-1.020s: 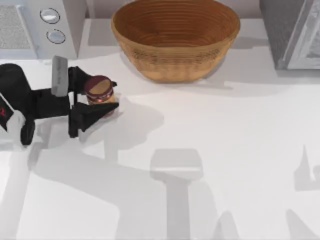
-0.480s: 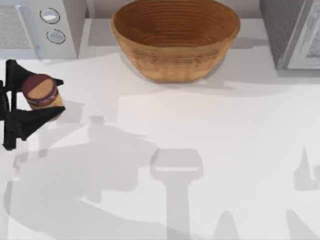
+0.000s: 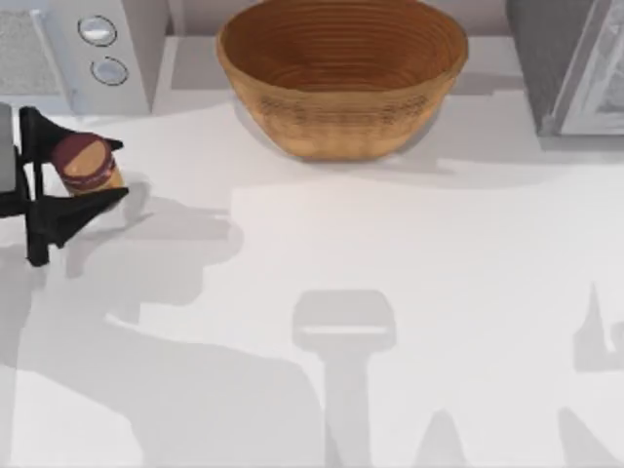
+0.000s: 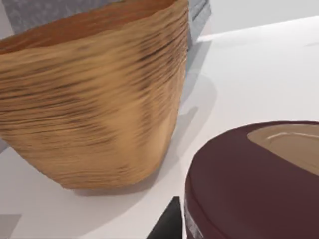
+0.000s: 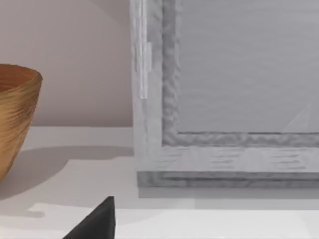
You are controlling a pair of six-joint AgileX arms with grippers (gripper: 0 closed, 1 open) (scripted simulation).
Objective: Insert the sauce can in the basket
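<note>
The sauce can (image 3: pixel 86 164), with a dark brown lid and a yellow-orange label, is at the far left of the table in the top view. My left gripper (image 3: pixel 115 171) is shut on it, one black finger on each side. The can's shadow falls apart from it, so it hangs above the table. Its lid (image 4: pixel 259 184) is close up in the left wrist view, with the basket (image 4: pixel 94 99) beyond it. The tan woven basket (image 3: pixel 341 122) stands at the back centre, to the right of the can and apart from it. A dark part of my right gripper (image 5: pixel 97 221) shows in the right wrist view, with the basket's edge (image 5: pixel 15 114) off to one side.
A white appliance with two round knobs (image 3: pixel 102 49) stands at the back left, just behind the held can. A grey framed appliance (image 3: pixel 575 68) stands at the back right and is close in the right wrist view (image 5: pixel 224 99). Arm shadows lie across the white tabletop (image 3: pixel 439 244).
My left gripper carried the sauce can leftward from mid-left of the table to the far left edge. In the last half second it edged slightly back and to the right.
</note>
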